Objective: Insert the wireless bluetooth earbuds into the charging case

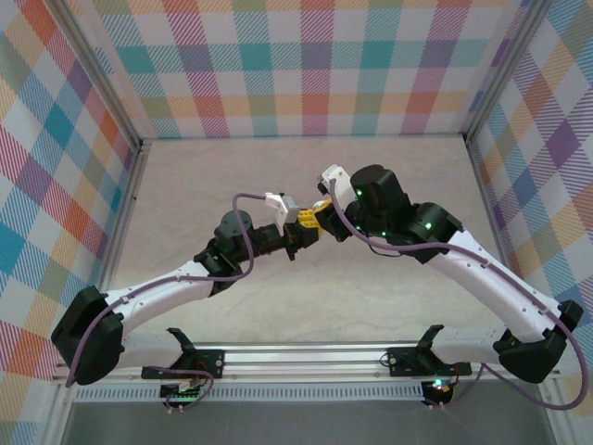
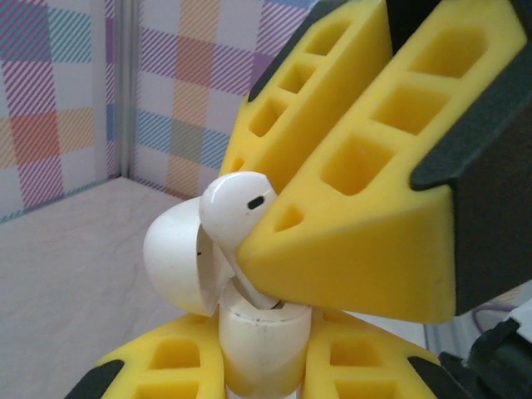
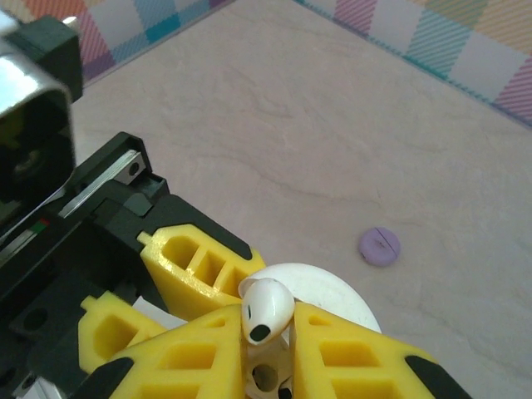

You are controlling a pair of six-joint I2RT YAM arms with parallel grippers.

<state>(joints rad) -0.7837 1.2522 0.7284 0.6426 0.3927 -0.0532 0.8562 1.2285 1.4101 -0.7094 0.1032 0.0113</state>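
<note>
1. The pale table (image 1: 278, 176), boxed in by checked walls (image 1: 315, 65), takes up the middle of the overhead frame.
2. The left arm (image 1: 176, 287) and the right arm (image 1: 473, 269) rise from the lower corners of that frame and meet just above its centre.
3. The left gripper (image 2: 258, 370), at the bottom edge of its wrist view, has its yellow jaws closed on the white charging case (image 2: 253, 332).
4. The right gripper (image 3: 266, 328), at bottom centre of its own wrist view, keeps its yellow jaws narrow, pinching a white earbud (image 3: 266, 306).
5. The case stands upright between the left fingers, its rounded lid (image 2: 170, 253) swung open toward the left of the frame.
6. A purple disc (image 3: 379, 246) lies flat on the table at centre right of the right wrist view, well apart from both grippers.
7. The earbud sits directly over the open case at mid-frame, its stem reaching down to the case's mouth.
</note>
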